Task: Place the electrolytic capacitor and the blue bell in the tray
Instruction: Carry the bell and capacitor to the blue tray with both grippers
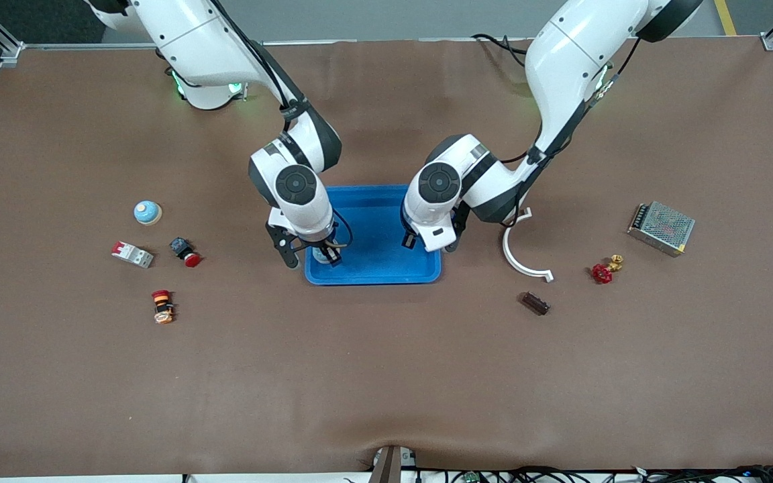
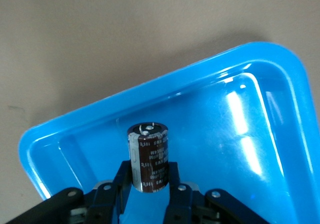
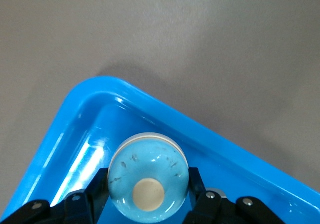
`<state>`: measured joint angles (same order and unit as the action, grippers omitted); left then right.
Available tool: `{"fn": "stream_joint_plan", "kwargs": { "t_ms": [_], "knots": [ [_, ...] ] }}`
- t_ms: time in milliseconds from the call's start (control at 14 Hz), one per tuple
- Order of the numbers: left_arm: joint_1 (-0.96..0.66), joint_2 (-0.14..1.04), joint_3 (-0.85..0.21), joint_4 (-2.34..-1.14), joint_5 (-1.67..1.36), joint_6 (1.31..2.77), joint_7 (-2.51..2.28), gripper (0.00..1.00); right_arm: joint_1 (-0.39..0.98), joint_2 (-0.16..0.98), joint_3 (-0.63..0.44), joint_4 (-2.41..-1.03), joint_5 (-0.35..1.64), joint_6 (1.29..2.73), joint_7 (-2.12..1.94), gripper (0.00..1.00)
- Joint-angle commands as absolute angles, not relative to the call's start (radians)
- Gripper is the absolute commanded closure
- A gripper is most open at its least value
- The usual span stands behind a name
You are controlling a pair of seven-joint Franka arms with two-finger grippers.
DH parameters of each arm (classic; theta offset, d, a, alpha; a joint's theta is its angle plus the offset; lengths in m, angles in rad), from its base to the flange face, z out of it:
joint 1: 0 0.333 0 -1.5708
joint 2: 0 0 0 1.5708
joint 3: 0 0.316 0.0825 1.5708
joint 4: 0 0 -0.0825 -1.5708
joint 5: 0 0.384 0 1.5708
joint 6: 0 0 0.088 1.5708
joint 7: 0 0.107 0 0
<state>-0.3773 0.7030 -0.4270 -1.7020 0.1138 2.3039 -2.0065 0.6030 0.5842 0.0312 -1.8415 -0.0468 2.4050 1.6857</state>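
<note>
The blue tray [image 1: 376,225] lies at the table's middle. My left gripper [image 1: 430,243] hangs over the tray's end toward the left arm. In the left wrist view it [image 2: 149,173] is shut on the dark brown electrolytic capacitor [image 2: 150,154], held upright above the tray floor [image 2: 225,149]. My right gripper [image 1: 311,255] is over the tray's corner toward the right arm. In the right wrist view it [image 3: 148,175] is shut on the light blue bell [image 3: 147,176] with a cream button, just inside the tray rim [image 3: 165,115]. The bell shows faintly in the front view [image 1: 324,253].
A second light blue dome bell [image 1: 147,212], a circuit breaker [image 1: 133,255], a red push button [image 1: 186,252] and a red-orange button [image 1: 162,306] lie toward the right arm's end. A white curved piece [image 1: 521,258], brown part [image 1: 535,303], red valve [image 1: 602,272] and metal box [image 1: 661,228] lie toward the left arm's end.
</note>
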Motion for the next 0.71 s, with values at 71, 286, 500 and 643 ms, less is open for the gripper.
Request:
{"fn": "stream_joint_plan", "kwargs": {
  "t_ms": [71,286,500,643],
  "knots": [
    [-0.394,0.738,-0.423,-1.683,0.098,2.315,-2.019,1.0,0.627,0.664,0.021,-1.758,-0.117,2.404,1.773,1.0],
    [-0.394,0.741,-0.42,-1.68,0.106,2.313,-2.011,0.09,0.629,0.693,0.021,-1.724,-0.117,2.404,1.775,1.0],
    [-0.391,0.726,-0.419,-1.678,0.107,2.303,-2.016,0.0,0.634,0.699,0.021,-1.72,-0.118,2.405,1.773,0.76],
    [-0.379,0.698,-0.416,-1.677,0.107,2.283,-2.011,0.0,0.635,0.698,0.02,-1.72,-0.121,2.404,1.773,0.0]
  ]
}}
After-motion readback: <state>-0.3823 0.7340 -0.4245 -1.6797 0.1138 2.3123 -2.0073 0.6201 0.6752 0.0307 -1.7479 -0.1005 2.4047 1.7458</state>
